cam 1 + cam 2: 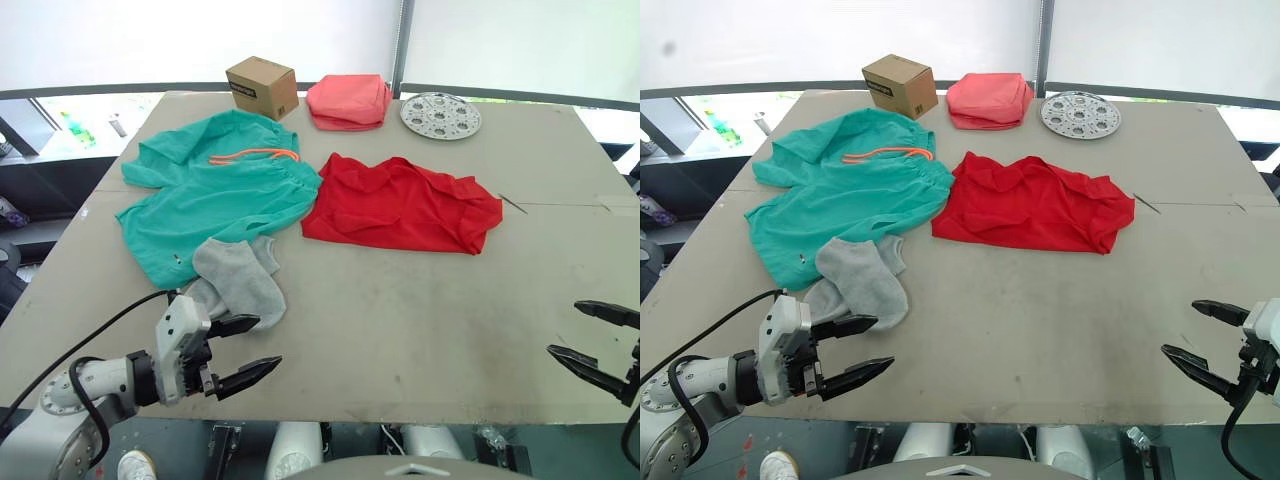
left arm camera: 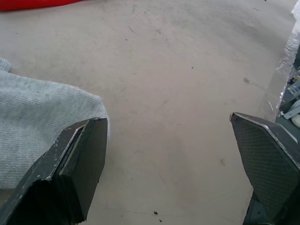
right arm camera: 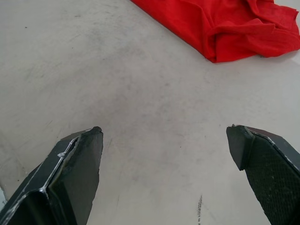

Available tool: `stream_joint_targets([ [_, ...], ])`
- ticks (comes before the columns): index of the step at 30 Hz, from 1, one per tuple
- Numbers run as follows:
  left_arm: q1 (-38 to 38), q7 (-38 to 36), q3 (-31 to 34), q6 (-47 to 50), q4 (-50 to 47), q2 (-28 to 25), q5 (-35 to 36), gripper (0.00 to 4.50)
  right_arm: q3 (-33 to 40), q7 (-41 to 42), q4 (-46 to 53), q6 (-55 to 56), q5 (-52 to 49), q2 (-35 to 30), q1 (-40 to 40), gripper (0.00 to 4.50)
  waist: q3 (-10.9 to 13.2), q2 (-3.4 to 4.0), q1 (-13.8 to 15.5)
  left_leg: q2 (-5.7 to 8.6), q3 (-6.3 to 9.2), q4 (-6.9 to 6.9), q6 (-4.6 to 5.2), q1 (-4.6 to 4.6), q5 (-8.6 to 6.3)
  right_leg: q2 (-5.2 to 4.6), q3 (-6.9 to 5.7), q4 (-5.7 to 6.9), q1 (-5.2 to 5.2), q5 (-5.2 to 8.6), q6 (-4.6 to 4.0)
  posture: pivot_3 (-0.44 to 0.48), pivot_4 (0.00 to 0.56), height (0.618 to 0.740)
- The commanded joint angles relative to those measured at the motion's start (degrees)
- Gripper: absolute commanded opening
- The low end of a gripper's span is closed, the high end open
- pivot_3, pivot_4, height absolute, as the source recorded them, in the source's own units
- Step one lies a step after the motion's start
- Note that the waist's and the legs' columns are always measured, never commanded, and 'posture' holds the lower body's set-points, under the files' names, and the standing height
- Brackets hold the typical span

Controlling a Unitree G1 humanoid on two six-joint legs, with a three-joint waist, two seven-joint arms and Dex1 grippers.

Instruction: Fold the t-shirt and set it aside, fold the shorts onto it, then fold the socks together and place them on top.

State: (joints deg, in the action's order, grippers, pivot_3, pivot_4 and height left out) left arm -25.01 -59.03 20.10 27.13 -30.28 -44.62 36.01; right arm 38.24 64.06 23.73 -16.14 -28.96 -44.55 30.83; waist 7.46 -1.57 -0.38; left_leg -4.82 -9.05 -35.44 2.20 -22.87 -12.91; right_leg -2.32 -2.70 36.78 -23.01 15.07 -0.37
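Nothing folded yet. Red t-shirt (image 1: 400,205) crumpled mid-table (image 1: 420,320), long axis running left to right, ahead of both tools. Right tool (image 1: 1202,334) spread wide and empty at the near right edge, nearer its right hem. Left tool (image 1: 250,348) also spread, empty, beside the grey socks (image 1: 240,278) overlapping the teal shorts (image 1: 215,195). Bare table between; box (image 1: 262,87), pink cloth (image 1: 348,101) and disc (image 1: 440,115) far behind.

The left claw (image 2: 168,140) gapes wide over the table (image 2: 187,70), beside a grey sock (image 2: 37,122).
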Motion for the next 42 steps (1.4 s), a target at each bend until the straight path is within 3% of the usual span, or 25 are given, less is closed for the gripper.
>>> stream_joint_targets([
  [1,1.8,0.5,0.2,0.3,0.5,0.3,1.4,4.47,-0.3,-1.5,1.4,0.1,-1.3,0.7,-1.5,4.5,0.0,0.0,0.0,0.0,0.0,0.0,0.0,0.0,0.0,0.0,0.0,0.0,0.0,0.0,0.0,0.0,0.15,0.74],
  [3,5.3,3.2,0.2,3.5,1.3,1.5,4.5,4.47,-1.6,-3.7,2.6,-0.7,-2.1,1.4,-3.5,4.5,0.0,0.0,0.0,0.0,0.0,0.0,0.0,0.02,0.0,0.0,0.0,0.0,0.01,0.0,0.0,0.0,0.15,0.74],
  [10,20.2,12.3,-4.4,9.1,3.4,4.2,4.2,4.47,-6.8,-10.3,7.4,-5.6,-6.1,2.8,-11.6,4.5,0.0,0.0,0.2,0.06,0.04,-0.05,0.02,0.02,0.02,0.01,-0.02,0.03,0.08,-0.11,-0.14,0.0,0.15,0.74],
  [13,31.6,16.2,-12.5,7.6,8.5,5.8,-3.5,4.47,-13.0,-13.6,8.2,-7.1,-4.1,2.6,-17.5,4.5,0.0,0.0,0.5,0.1,0.08,-0.07,0.03,0.1,0.03,0.08,-0.04,0.04,0.25,-0.12,-0.14,0.0,0.15,0.74],
  [16,46.8,18.4,-24.1,2.6,20.6,9.9,-15.6,4.47,-21.4,-20.9,6.7,-11.0,0.2,3.8,-27.1,4.5,-0.1,-0.02,1.0,0.2,0.2,-0.26,0.06,0.09,0.05,0.16,-0.07,0.06,0.34,-0.14,-0.13,0.0,0.15,0.74],
  [18,52.0,19.5,-26.8,2.2,25.8,12.5,-18.4,4.47,-23.7,-22.9,6.6,-12.9,1.0,4.1,-29.6,4.5,-0.1,-0.06,1.2,0.26,0.26,-0.42,0.28,-0.03,0.17,0.18,-0.06,0.08,0.33,-0.19,-0.05,0.0,0.15,0.74],
  [23,61.9,18.1,-35.1,-10.3,40.0,14.4,-30.3,4.47,-27.9,-26.6,5.4,-15.1,4.2,4.5,-34.1,4.5,-0.1,-0.08,1.1,0.28,0.18,-0.57,0.36,-0.14,0.12,0.2,0.12,0.08,0.3,-0.2,0.33,0.0,0.15,0.74],
  [31,68.3,15.7,-38.3,-26.9,54.4,14.4,-39.6,4.47,-32.6,-29.8,6.3,-16.5,6.7,6.4,-37.7,4.5,-0.1,-0.08,1.0,0.29,0.2,-0.65,0.44,-0.23,0.08,0.25,0.12,0.13,0.22,-0.16,0.39,0.0,0.15,0.74],
  [42,78.2,16.5,-38.3,-40.3,77.1,15.9,-45.3,4.47,-32.2,-29.6,11.0,-15.0,4.9,8.8,-35.3,4.5,-0.1,-0.09,1.1,0.31,0.29,-1.01,0.75,-0.4,-0.09,0.23,-0.03,0.31,0.22,-0.19,0.42,0.0,0.15,0.74],
])
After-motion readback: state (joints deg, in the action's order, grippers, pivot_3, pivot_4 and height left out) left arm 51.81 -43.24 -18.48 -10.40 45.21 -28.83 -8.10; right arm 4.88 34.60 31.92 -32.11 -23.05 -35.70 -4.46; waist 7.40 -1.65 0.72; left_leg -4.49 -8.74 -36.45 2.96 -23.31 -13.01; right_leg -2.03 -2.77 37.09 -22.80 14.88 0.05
